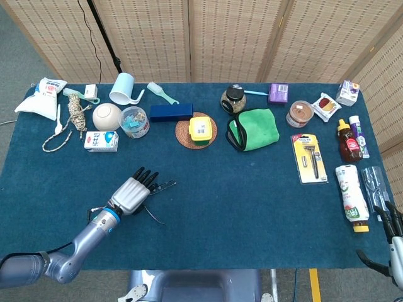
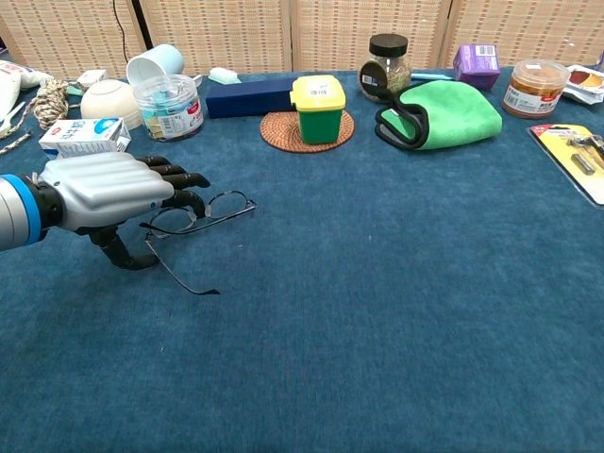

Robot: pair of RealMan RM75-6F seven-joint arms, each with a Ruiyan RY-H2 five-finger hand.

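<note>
A pair of thin-framed glasses [image 2: 206, 212] [image 1: 161, 186] lies on the blue table at front left. My left hand [image 2: 106, 192] [image 1: 131, 195] lies palm down over its left end. One fingertip is at the bridge between the lenses, and the thumb [image 2: 121, 255] is down on the cloth beside the hinge. One temple arm [image 2: 185, 280] sticks out toward the near right. Only the head view shows my right hand [image 1: 391, 234], at the bottom right corner. Its fingers are spread and hold nothing. It is just below a clear packet [image 1: 374, 182].
A milk carton [image 2: 83, 137], bowl [image 2: 111, 102], clear tub [image 2: 170, 106] and cup [image 2: 154, 63] stand behind the left hand. Mid-table are a navy box [image 2: 247, 96], a yellow-green container [image 2: 318, 109] on a woven coaster, and a green cloth [image 2: 441, 115]. A razor pack [image 1: 308, 158] and bottles [image 1: 351, 198] are at right.
</note>
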